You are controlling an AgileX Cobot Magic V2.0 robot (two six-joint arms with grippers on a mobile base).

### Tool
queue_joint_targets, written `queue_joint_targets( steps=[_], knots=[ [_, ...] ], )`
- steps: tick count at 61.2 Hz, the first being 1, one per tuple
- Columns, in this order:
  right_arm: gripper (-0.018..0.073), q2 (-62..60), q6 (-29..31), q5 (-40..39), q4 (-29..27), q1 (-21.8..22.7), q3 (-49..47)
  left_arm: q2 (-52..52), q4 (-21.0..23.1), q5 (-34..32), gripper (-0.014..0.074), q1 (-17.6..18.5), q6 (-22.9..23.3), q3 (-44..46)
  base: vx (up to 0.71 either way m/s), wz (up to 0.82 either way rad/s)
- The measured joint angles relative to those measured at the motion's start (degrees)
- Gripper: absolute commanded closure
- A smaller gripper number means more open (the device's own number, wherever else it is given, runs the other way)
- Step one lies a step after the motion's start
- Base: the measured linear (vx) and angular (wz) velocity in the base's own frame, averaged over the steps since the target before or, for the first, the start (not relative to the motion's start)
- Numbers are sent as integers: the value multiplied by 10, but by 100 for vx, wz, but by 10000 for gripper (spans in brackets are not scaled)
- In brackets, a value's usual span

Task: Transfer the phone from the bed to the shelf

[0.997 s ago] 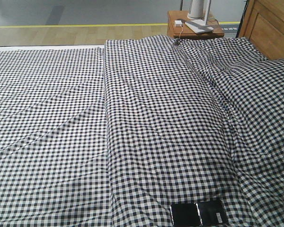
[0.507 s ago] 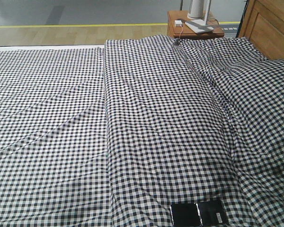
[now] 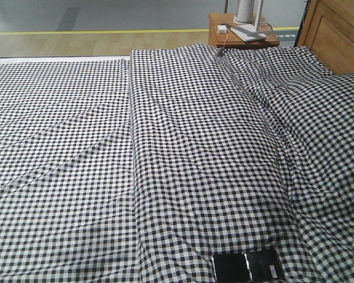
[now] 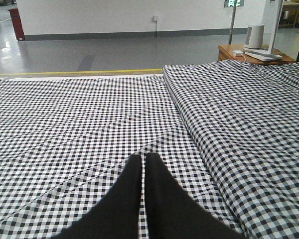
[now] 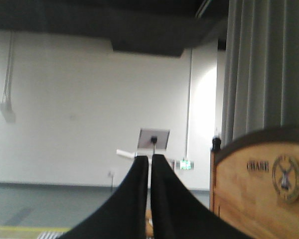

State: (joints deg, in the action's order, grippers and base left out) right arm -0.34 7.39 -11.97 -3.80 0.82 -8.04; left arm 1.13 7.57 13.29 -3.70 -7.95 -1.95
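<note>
Phone (image 3: 248, 266) sits lower right in the front view, flat on the bed (image 3: 194, 147) near the bottom frame edge. It's a glossy black rectangle with a crease line across the middle and a small white sticker near its right end. Gingham cover is wrinkled; wooden headboard (image 3: 336, 35) upper right. Left jaws clenched, empty, above the cover. Right jaws clenched, empty, facing a white wall.

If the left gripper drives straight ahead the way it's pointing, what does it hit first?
Likely the bed, its checked cover just beyond the left gripper; depth is unclear, so it might skim above it.
</note>
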Motion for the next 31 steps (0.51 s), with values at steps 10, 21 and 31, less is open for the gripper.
queue_joint_targets(
  steps=[10, 21, 31],
  knots=[
    [564, 62, 0, 30, 0, 0, -78, 0, 0, 0, 596, 0, 0, 0, 0, 0],
    [564, 153, 0, 47, 0, 0, -157, 0, 0, 0, 596, 0, 0, 0, 0, 0],
    [559, 236, 0, 64, 0, 0, -207, 0, 0, 0, 596, 0, 0, 0, 0, 0]
  ],
)
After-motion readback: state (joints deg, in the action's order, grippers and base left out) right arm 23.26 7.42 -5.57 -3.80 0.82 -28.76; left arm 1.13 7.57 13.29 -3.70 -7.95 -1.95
